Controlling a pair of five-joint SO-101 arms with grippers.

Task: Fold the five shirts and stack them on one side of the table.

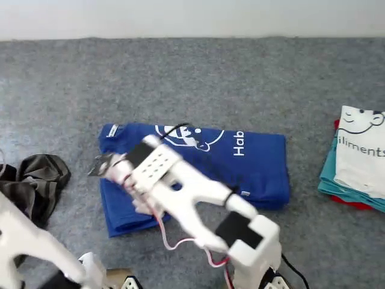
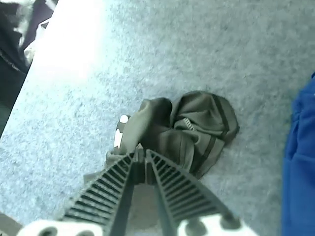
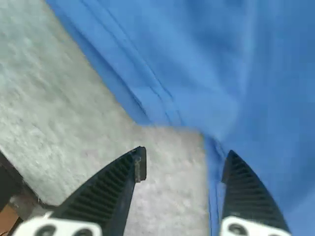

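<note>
In the high view, a blue shirt (image 1: 240,159) lies partly folded around the middle of the grey tabletop (image 1: 210,78), with its white print facing up and extra layers bunched along the side nearest the arms. The right arm (image 1: 198,205) stretches over it from the near edge, and the right end effector (image 1: 101,165) sits at the shirt's left border. A crumpled olive shirt (image 1: 42,174) lies by the left edge of the tabletop, well apart from a stack of folded shirts (image 1: 358,159) at the right edge, where a white one lies on top of teal and red ones. The left arm (image 1: 24,241) stands at the near left corner. In the left wrist view, the left end effector (image 2: 144,158) has its ribbed fingers pressed together, with nothing seen between them and the tips over the rim of the olive shirt (image 2: 192,130). A strip of the blue shirt (image 2: 300,172) shows off to one side. In the right wrist view, the right end effector (image 3: 184,162) is spread wide with nothing gripped. One finger is above the bare tabletop (image 3: 59,98), and the other is above the layered hem of the blue shirt (image 3: 221,73).
</note>
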